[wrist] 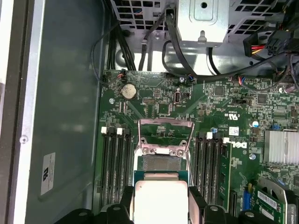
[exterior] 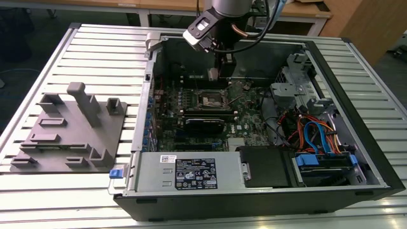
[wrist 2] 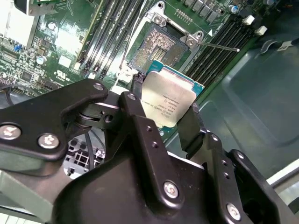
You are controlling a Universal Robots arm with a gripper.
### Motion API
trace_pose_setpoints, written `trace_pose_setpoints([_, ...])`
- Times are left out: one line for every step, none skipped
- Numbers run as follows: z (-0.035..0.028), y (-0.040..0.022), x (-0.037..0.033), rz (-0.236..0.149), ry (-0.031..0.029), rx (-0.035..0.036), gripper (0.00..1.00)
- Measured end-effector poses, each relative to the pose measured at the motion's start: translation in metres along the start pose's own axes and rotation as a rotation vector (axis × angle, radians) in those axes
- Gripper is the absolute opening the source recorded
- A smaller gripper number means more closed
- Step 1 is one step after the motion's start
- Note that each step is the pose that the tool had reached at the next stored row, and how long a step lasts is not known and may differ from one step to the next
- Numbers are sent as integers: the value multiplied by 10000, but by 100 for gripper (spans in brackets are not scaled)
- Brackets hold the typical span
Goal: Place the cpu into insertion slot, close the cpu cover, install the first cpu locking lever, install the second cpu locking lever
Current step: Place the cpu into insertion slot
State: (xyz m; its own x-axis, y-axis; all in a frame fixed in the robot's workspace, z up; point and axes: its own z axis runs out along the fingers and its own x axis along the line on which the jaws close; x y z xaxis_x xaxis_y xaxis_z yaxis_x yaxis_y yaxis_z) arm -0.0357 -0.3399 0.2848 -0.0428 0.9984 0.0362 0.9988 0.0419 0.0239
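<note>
The insertion slot (wrist 2: 156,46) lies bare from above, just ahead of the cpu (wrist 2: 169,95) gripped in the claw (wrist 2: 164,108). Memory slots (wrist: 114,163) flank it closely on both sides. The raised cpu cover (wrist: 166,122) stands beyond it, and a thin locking lever (wrist 2: 217,45) juts alongside.

The arm (exterior: 224,14) reaches in from twelve o'clock in the exterior view, wrist pointing toward six. The tool (exterior: 215,72) hangs below it, both black fingers (wrist 2: 190,127) pressed against opposite edges of the cpu (wrist 2: 168,95).
</note>
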Motion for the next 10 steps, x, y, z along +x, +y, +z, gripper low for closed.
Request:
trace_pose_setpoints([18,0,-1,0,-2,0,54])
trace_pose_setpoints([35,-1,-1,-1,-6,0,54])
trace_pose_setpoints([35,-1,-1,-1,-5,0,54])
trace_pose_setpoints([36,-1,-1,0,-5,0,54])
trace_pose_setpoints([36,-1,-1,0,-6,0,54])
trace_pose_setpoints([36,-1,-1,0,-6,0,54])
trace_pose_setpoints([37,-1,-1,0,-5,0,54])
trace_pose_setpoints([37,-1,-1,0,-5,0,54])
trace_pose_setpoints([37,-1,-1,0,-5,0,54])
trace_pose_setpoints([38,-1,-1,0,-6,0,54])
